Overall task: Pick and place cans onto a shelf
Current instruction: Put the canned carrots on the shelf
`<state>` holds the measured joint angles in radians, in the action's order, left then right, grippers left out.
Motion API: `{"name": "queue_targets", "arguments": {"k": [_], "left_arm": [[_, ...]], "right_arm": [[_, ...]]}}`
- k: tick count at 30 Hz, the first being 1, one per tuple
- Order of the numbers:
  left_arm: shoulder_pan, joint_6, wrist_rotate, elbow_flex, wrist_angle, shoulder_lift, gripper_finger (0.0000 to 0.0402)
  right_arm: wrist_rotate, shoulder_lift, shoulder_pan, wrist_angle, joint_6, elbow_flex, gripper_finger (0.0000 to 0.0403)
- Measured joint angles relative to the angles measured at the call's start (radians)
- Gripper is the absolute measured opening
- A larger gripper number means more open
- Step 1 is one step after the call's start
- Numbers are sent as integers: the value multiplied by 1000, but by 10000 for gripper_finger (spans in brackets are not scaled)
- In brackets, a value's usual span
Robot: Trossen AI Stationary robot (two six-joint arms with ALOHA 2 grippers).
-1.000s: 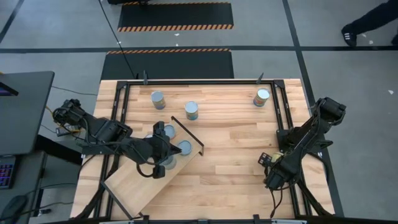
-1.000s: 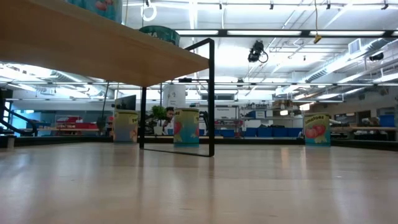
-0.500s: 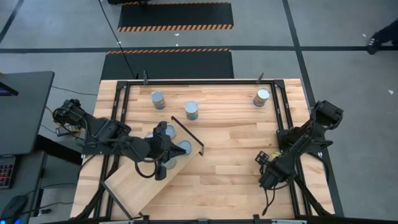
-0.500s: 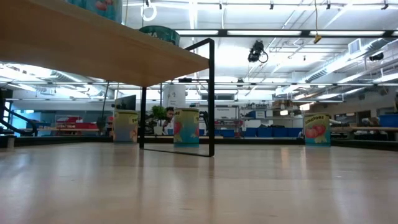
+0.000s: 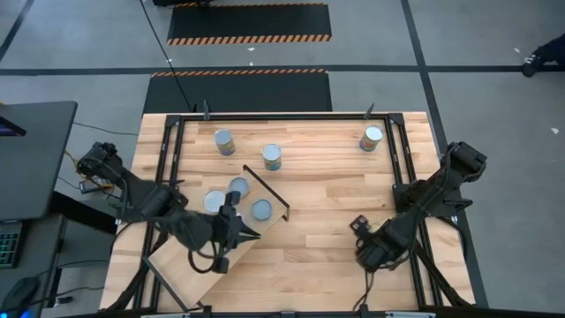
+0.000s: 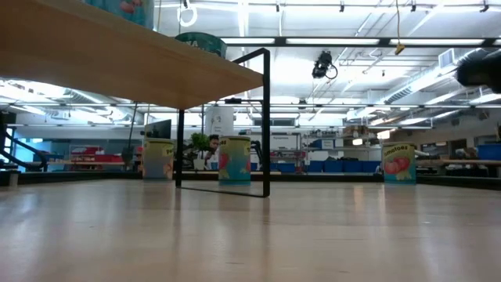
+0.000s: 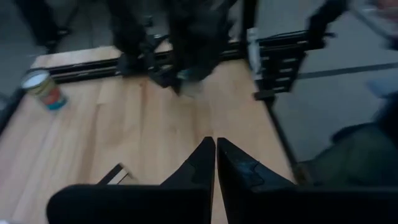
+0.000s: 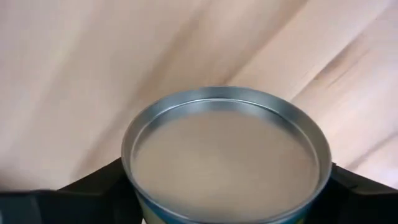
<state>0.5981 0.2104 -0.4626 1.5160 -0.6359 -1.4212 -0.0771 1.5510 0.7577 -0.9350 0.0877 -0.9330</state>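
- Your left arm reaches across the light plywood shelf with the thin black frame; its left end effector sits at the shelf's edge, fingers pressed together on nothing.
- Your right arm folds down well to the side of the shelf; the right end effector straddles a silver-topped, blue-sided can, a finger on either side, grip unconfirmed.
- Four cans stand on the shelf.
- Three more stand on the butcher-block desk beyond the shelf.
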Motion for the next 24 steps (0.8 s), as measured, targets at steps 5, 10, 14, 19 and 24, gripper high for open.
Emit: {"name": "queue_targets", "arguments": {"k": [5, 10, 14, 19, 24], "left_arm": [[62, 111, -65, -76, 47, -5, 23], [85, 89, -19, -101, 176, -17, 23], [97, -16, 19, -99, 289, -20, 23], [110, -128, 85, -99, 386, -20, 23], [105, -189, 79, -99, 390, -20, 23]], "right_arm": [[-132, 1, -38, 410, 11, -33, 320], [-211, 2, -92, 935, -90, 17, 317], [-216, 44, -162, 1338, -113, 105, 316], [-148, 204, -198, 1628, -124, 136, 316], [-133, 372, -216, 1801, -134, 97, 318]]}}
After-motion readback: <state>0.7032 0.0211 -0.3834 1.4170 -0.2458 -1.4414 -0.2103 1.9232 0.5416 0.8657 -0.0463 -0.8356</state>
